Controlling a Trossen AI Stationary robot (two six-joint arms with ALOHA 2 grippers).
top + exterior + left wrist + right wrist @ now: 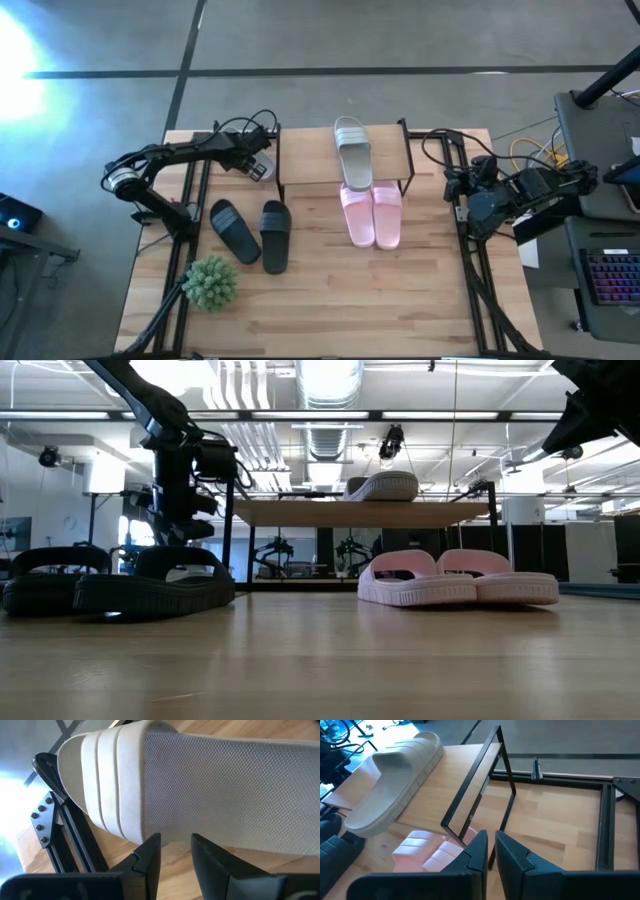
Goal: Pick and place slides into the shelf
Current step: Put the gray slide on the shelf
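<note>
Note left gripper (258, 165) at table's far-left area, just beside shelf (300, 160) left end, fingers part-spread, empty, close to second grey-white slide (210, 785). Note right gripper (462, 183) near table's right edge, fingers clenched, holding nothing. One grey-white slide (352, 150) lies on shelf board. Pink pair (372, 214) sits at shelf front edge; black pair (252, 232) toward left. No readable writing on slides.

Robotics lab: exposed ceiling ducts (330, 380), keyboard (610, 278)
</note>
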